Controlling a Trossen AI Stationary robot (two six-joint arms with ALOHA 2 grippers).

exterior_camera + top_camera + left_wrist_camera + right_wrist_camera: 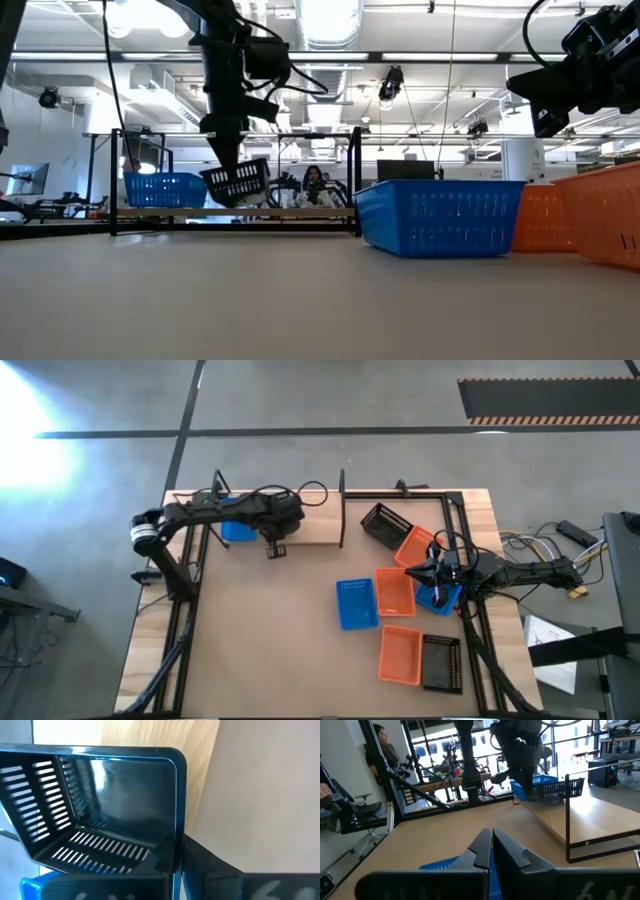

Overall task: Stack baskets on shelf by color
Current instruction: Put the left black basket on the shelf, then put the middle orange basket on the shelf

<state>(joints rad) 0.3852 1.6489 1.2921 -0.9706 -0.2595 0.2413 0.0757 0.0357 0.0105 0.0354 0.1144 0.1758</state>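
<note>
My left gripper (pixel 274 546) is over the light wooden shelf (pixel 310 525), shut on a black basket (pixel 238 182). That basket hangs beside a blue basket (pixel 165 188), which stands on the shelf board. My right gripper (pixel 430 574) is shut and hovers over another blue basket (pixel 442 600) at the table's right side, touching nothing. On the tabletop lie a third blue basket (pixel 357 603), three orange baskets (pixel 394 592) (pixel 415 548) (pixel 400 655) and two black baskets (pixel 385 525) (pixel 441 662). My left gripper holds the black basket by the rim of one wall (pixel 176 820). One finger (pixel 159 857) is inside the basket and the other (pixel 210 866) is outside. It comes from above. The basket is tilted and hangs below the fingers, low over the shelf board (pixel 290 211).
Black metal uprights (pixel 342 510) frame the shelf, and a black frame (pixel 470 550) runs along the table's right edge near the right arm. The loose baskets crowd the right half of the brown tabletop (pixel 260 630). A person (pixel 385 750) stands in the room beyond.
</note>
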